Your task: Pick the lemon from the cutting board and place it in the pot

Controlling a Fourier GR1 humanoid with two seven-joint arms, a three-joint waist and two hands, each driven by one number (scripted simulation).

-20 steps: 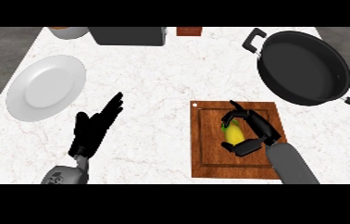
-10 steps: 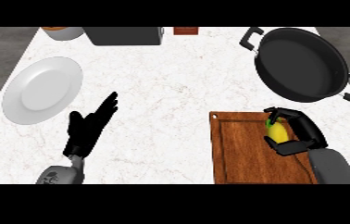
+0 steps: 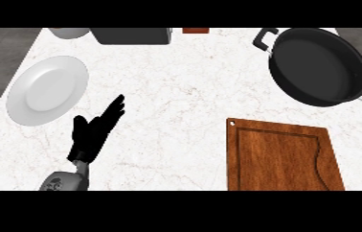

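The wooden cutting board lies bare at the lower right of the counter. No lemon shows anywhere in the head view. The black pot sits at the upper right, its inside dark and with nothing visible in it. My right hand is out of view. At the lower left my left hand rests open with its fingers up, far from both the board and the pot.
A white plate lies at the left. Along the back edge stand a grey box-like item, a pale bowl and a small brown block. White marble counter spans the middle.
The right hand, shut on the lemon over the board, moved right and then left the view with the lemon. The board now sits further right.
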